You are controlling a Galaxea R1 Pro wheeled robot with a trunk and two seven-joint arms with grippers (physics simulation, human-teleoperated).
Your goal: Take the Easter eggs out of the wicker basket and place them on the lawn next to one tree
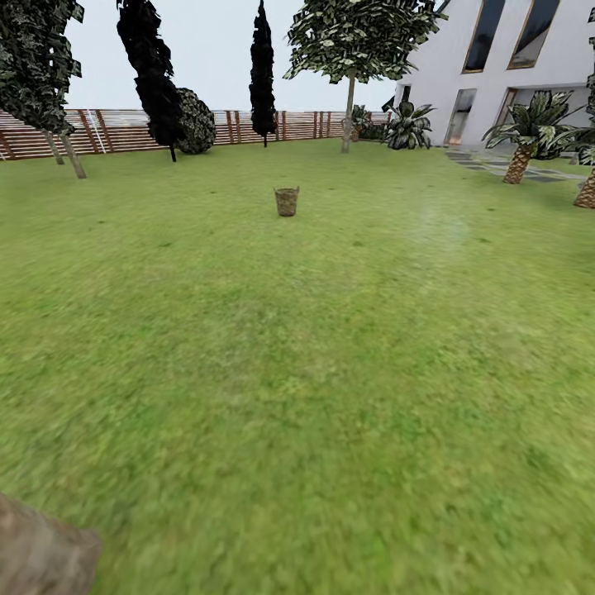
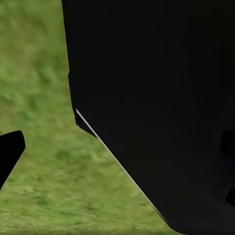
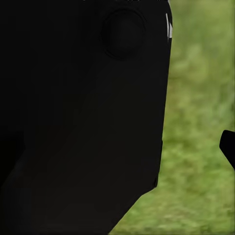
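At your feet in the head view a blurred brown-grey shape [image 1: 41, 549] cuts the lower left corner. Both wrist views give you black robot body over grass; one dark fingertip [image 2: 10, 152] edges the left view, another [image 3: 228, 147] the right, so you cannot tell how either gripper stands. Ahead lies the lawn [image 1: 330, 372], with the wicker basket [image 1: 287, 201] upright mid-grass, contents unreadable. Beyond it stands the pale-trunked tree [image 1: 349, 103], then the fence [image 1: 116, 132] and white house [image 1: 496, 91].
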